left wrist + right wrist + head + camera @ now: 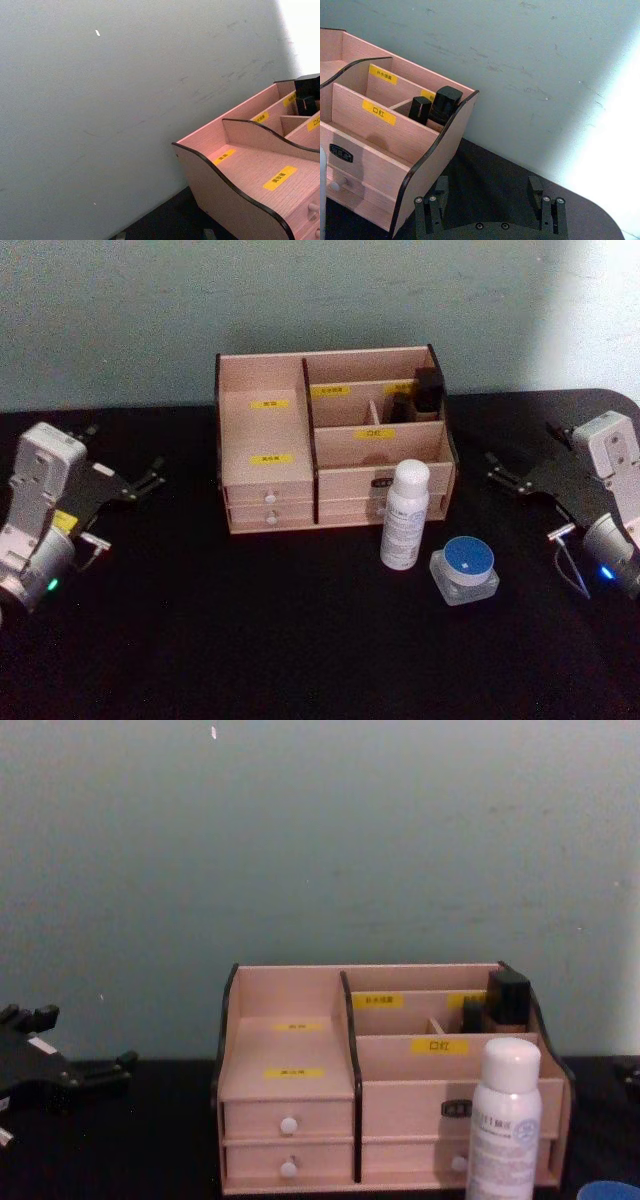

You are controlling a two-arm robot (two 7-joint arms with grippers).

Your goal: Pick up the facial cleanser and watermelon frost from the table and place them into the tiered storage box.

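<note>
now tiered storage box [262,430] holds black items [428,390] rear-right; left gripper [155,472], right gripper [495,470] fingers wide.

You're looking at a robot test bench: a black table [200,640] against a plain, scuffed wall [300,300].

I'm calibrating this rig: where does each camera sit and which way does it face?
Head view: high, looking down on light-wood tiered storage box, white spray bottle, blue-lidded clear jar; open left gripper and right gripper flank them.
Chest view: low, facing the box's drawers; left gripper at left.
Left wrist view: faces box's left side, wall.
Right wrist view: past its own fingers, box's right side.
Shared: all show the box.
</note>
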